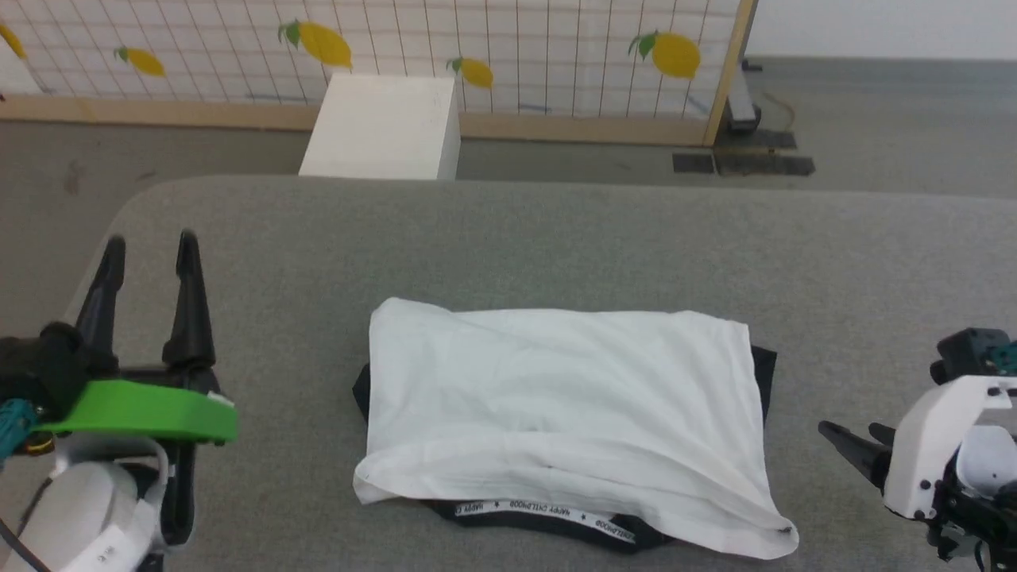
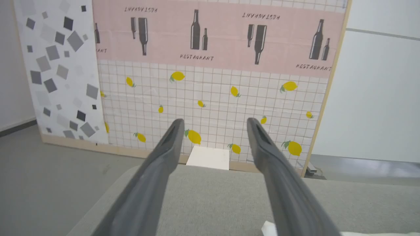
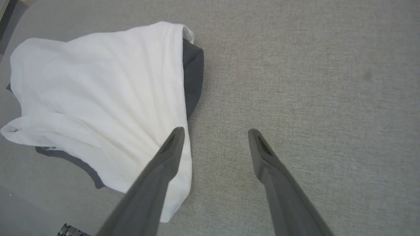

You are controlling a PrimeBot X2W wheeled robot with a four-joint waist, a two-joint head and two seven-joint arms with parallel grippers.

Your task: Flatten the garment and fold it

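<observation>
left of the shirt point(image 1: 556, 397), well apart from it, the left gripper point(image 1: 151, 242) stands with fingers spread and empty. the shirt lies on the grey table point(image 1: 556, 230) as a rough rectangle, white body folded over the black parts, the lettered neckband point(image 1: 548, 508) peeking out at its near edge. just right of the shirt, the right gripper point(image 1: 850, 435) is spread and empty too. the folding doesn't look done; the loose, creased shirt still wants flattening and folding.
</observation>
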